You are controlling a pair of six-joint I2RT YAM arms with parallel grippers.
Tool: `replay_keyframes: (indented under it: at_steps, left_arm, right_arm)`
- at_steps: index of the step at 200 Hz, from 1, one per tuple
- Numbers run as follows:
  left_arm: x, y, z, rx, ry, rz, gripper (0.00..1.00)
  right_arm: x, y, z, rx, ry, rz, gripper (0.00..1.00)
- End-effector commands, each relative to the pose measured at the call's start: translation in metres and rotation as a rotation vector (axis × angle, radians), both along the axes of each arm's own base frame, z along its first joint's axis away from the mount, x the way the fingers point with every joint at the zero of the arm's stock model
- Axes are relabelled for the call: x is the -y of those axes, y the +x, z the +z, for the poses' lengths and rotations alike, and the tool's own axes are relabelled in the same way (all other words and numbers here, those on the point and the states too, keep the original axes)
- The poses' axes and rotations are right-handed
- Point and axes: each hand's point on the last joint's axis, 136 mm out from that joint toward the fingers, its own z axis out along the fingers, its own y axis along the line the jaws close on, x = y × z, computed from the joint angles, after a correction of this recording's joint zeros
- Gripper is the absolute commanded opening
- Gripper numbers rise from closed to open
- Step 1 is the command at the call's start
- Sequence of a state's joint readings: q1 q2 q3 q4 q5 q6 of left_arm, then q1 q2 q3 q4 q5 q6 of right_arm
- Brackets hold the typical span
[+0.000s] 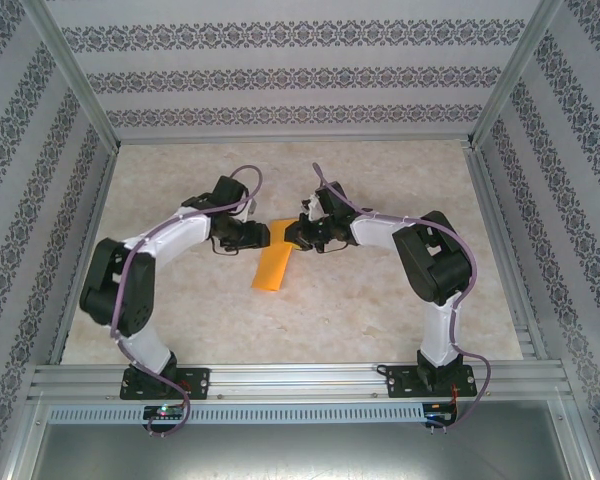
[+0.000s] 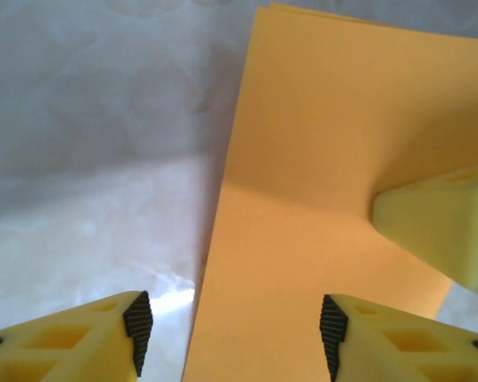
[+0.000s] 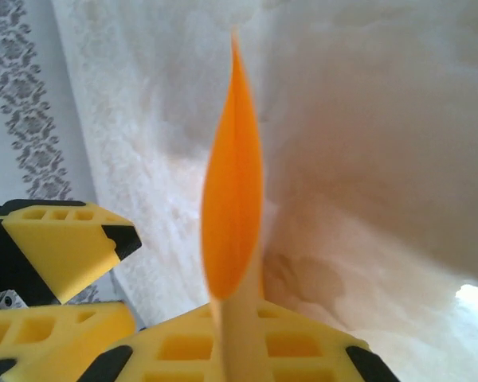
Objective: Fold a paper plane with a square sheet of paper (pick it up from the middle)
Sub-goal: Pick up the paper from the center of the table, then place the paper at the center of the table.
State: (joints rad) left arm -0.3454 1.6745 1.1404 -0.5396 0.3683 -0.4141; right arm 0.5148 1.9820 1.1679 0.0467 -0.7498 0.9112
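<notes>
The orange sheet (image 1: 272,268), folded to a narrow strip, is gripped at one end by the right pincer (image 1: 292,237), which is closed on it. In the right wrist view it is seen edge-on, rising from between the clamped fingers (image 3: 303,346). The left pincer (image 2: 235,338) is held open just beside the right one, and the sheet's long edge runs between its parted pads (image 2: 139,328). Whether the free end rests on the table (image 1: 380,300) cannot be told.
</notes>
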Motion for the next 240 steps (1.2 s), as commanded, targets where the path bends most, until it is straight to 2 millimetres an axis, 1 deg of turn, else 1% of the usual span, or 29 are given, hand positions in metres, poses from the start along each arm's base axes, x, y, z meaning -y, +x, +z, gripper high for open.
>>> replay_keyframes:
  at_steps: [1,22,33,47,64,93,128,156,168,174,191,196,210,227,240]
  left_arm:
    - [-0.011,-0.022,0.006,-0.041,-0.027,0.076,0.64]
    - [-0.010,-0.035,0.010,-0.047,-0.081,0.112,0.66]
    - [-0.007,-0.041,0.015,-0.047,-0.124,0.129,0.67]
    - [-0.007,-0.050,0.016,-0.054,-0.157,0.154,0.69]
    - [-0.005,-0.058,0.024,-0.052,-0.206,0.170,0.70]
    - [-0.004,-0.062,0.039,-0.033,-0.251,0.187,0.72]
    - [-0.003,-0.069,0.035,-0.056,-0.287,0.202,0.72]
    - [-0.009,-0.071,0.044,-0.032,-0.274,0.210,0.69]
    - [-0.012,-0.072,0.048,-0.019,-0.265,0.211,0.65]
    - [-0.013,-0.072,0.049,-0.017,-0.263,0.210,0.61]
    - [-0.013,-0.073,0.048,-0.022,-0.265,0.206,0.41]
    - [-0.013,-0.074,0.048,-0.024,-0.264,0.205,0.36]
    - [-0.013,-0.074,0.047,-0.029,-0.263,0.201,0.29]
    - [-0.012,-0.075,0.046,-0.031,-0.263,0.196,0.14]
    - [-0.010,-0.075,0.046,-0.034,-0.275,0.189,0.06]
  right_arm:
    - [-0.012,-0.007,0.026,-0.024,0.111,0.055,0.08]
    - [-0.017,-0.006,0.037,-0.038,0.193,0.046,0.07]
    - [-0.018,-0.005,0.040,-0.040,0.216,0.040,0.07]
    - [-0.017,-0.003,0.043,-0.038,0.231,0.035,0.07]
    - [-0.017,0.000,0.049,-0.035,0.267,0.025,0.07]
    - [-0.018,0.003,0.053,-0.028,0.283,0.021,0.07]
    - [-0.016,0.006,0.059,-0.019,0.306,0.017,0.07]
    - [-0.014,0.005,0.059,-0.016,0.298,0.017,0.07]
    - [-0.013,0.004,0.057,-0.020,0.296,0.017,0.06]
    - [-0.013,0.004,0.057,-0.020,0.297,0.017,0.07]
    - [-0.012,0.003,0.054,-0.024,0.295,0.018,0.07]
    - [-0.013,0.003,0.054,-0.024,0.296,0.020,0.07]
    - [-0.013,0.002,0.055,-0.020,0.300,0.025,0.07]
    - [-0.013,0.002,0.053,-0.024,0.298,0.027,0.06]
    - [-0.014,0.002,0.052,-0.025,0.298,0.030,0.07]
